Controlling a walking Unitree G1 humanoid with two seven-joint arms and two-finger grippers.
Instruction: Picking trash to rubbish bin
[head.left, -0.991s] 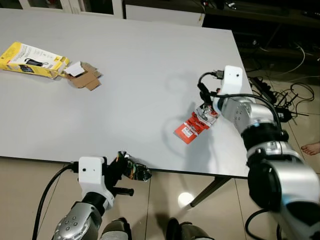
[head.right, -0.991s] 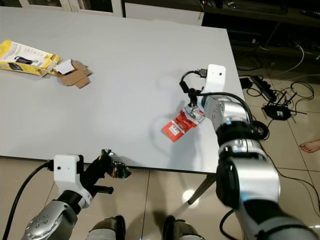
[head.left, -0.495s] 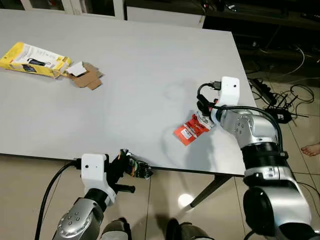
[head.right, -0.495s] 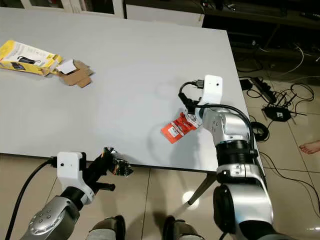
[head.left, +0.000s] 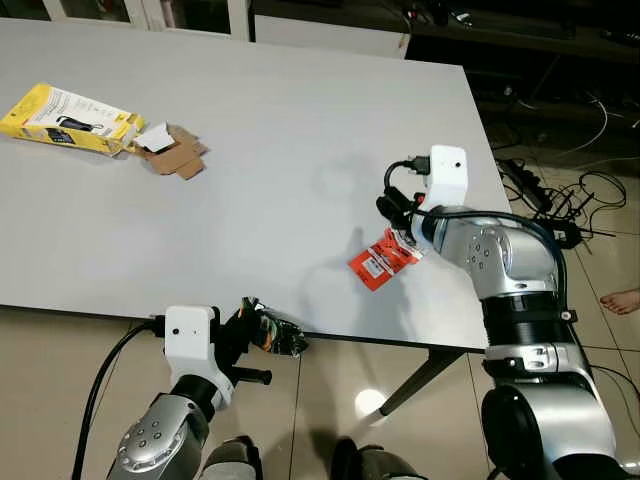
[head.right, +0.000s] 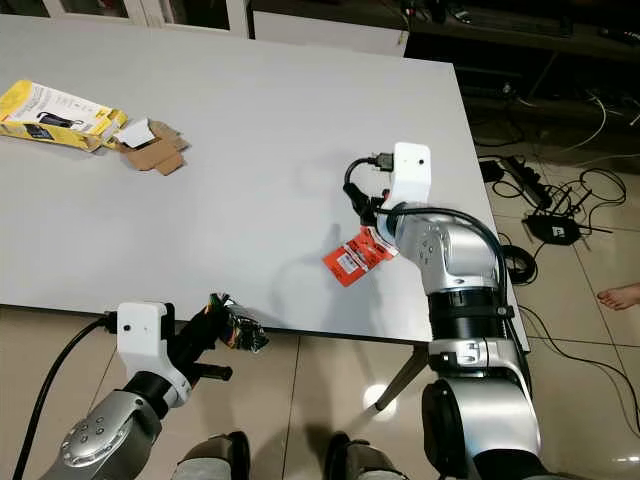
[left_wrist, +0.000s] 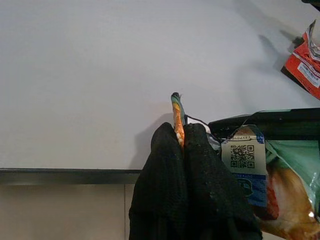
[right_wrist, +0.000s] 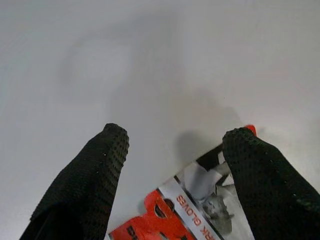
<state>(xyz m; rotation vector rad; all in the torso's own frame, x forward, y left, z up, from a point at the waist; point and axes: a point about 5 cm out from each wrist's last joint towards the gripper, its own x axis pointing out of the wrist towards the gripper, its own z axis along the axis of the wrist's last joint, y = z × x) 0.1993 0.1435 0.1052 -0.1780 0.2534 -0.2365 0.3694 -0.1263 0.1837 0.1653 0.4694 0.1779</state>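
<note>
Near the table's right front edge: the red packet (head.left: 385, 258) lies flat on the white table (head.left: 250, 160).
Red packet: orange-red card with white labels and a crumpled clear top.
Right gripper (right_wrist: 172, 165): fingers spread wide astride the packet's top, gripping nothing.
Left gripper (left_wrist: 182, 145): clamped tight on a green snack wrapper (head.left: 272, 336), held just off the front edge.
Risk: closing on thin, flat card may skid it toward the edge.
Far left: yellow box (head.left: 66, 118), torn cardboard (head.left: 172, 155).
</note>
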